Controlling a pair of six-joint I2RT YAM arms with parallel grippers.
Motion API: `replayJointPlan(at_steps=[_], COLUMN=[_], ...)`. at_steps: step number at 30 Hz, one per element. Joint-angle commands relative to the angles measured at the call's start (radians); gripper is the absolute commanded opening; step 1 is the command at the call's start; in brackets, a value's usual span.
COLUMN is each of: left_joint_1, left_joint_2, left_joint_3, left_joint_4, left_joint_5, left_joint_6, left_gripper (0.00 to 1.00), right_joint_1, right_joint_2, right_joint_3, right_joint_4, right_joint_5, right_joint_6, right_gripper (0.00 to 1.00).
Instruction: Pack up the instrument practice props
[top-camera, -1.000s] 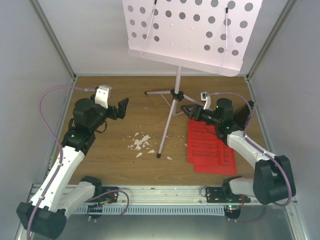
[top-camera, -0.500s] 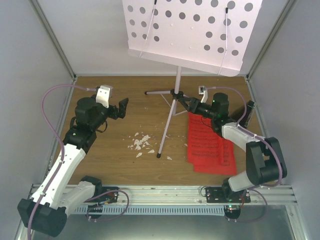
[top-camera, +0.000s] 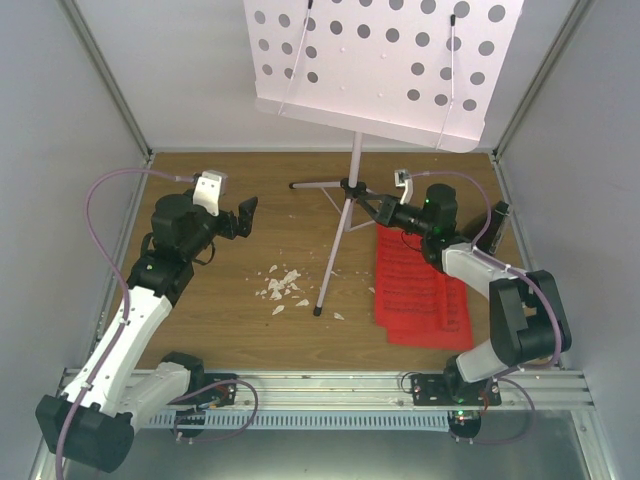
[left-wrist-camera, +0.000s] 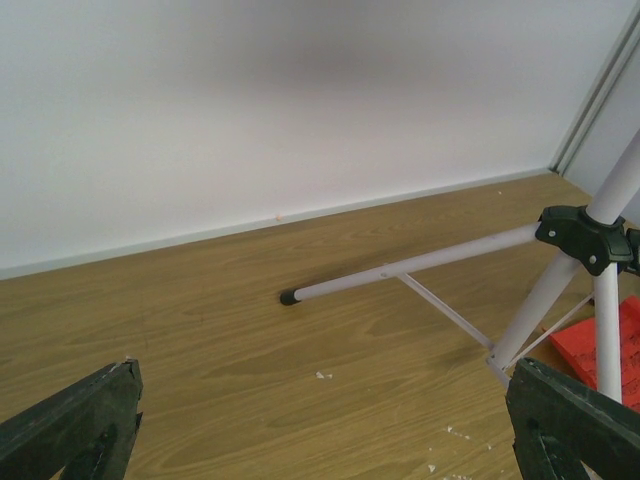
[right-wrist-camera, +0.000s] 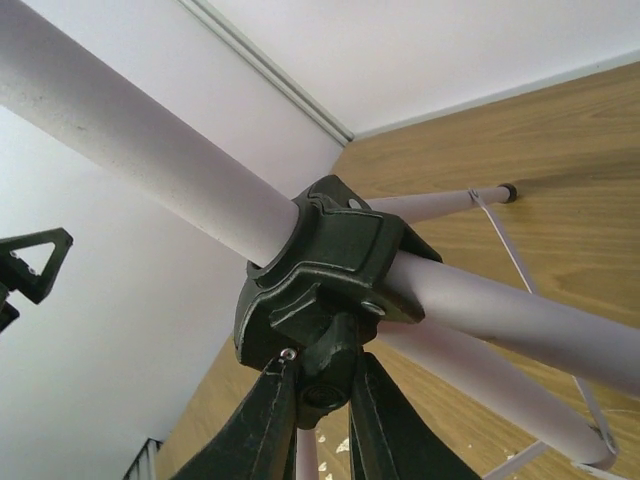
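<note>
My right gripper (right-wrist-camera: 320, 395) pinches the knob under the black collar (right-wrist-camera: 330, 250) of the music stand (top-camera: 380, 60), standing toward the table's (top-camera: 220, 320) back, just beside the red sheets (top-camera: 420, 295). My left gripper (top-camera: 244, 214) hangs wide open, empty.

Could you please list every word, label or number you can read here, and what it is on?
Bright red printed sheets: dark rows of print, too small to read.
White hole-dotted music stand: no text visible.
</note>
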Motion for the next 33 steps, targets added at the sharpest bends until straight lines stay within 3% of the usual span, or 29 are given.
replayJointPlan(at_steps=[1, 11, 17, 23, 33], left_joint_1=[0.007, 0.005, 0.006, 0.005, 0.004], left_joint_2=[0.005, 0.006, 0.011, -0.003, -0.003], left_joint_3=[-0.01, -0.014, -0.011, -0.016, -0.011], left_joint_4=[0.035, 0.031, 0.029, 0.032, 0.026], left_joint_5=[0.001, -0.022, -0.02, -0.024, -0.017], left_joint_6=[0.015, 0.023, 0.021, 0.022, 0.021], left_gripper=[0.99, 0.99, 0.99, 0.99, 0.99], right_joint_1=[-0.008, 0.018, 0.064, 0.118, 0.169], right_joint_2=[-0.006, -0.061, -0.053, -0.069, -0.104], right_joint_3=[0.024, 0.091, 0.141, 0.16, 0.138], right_joint_4=[-0.048, -0.306, -0.419, -0.455, -0.417], right_joint_5=[0.052, 0.19, 0.391, 0.583, 0.741], right_joint_6=[-0.149, -0.556, -0.776, -0.96, -1.171], right_gripper=[0.06, 0.02, 0.02, 0.03, 0.05])
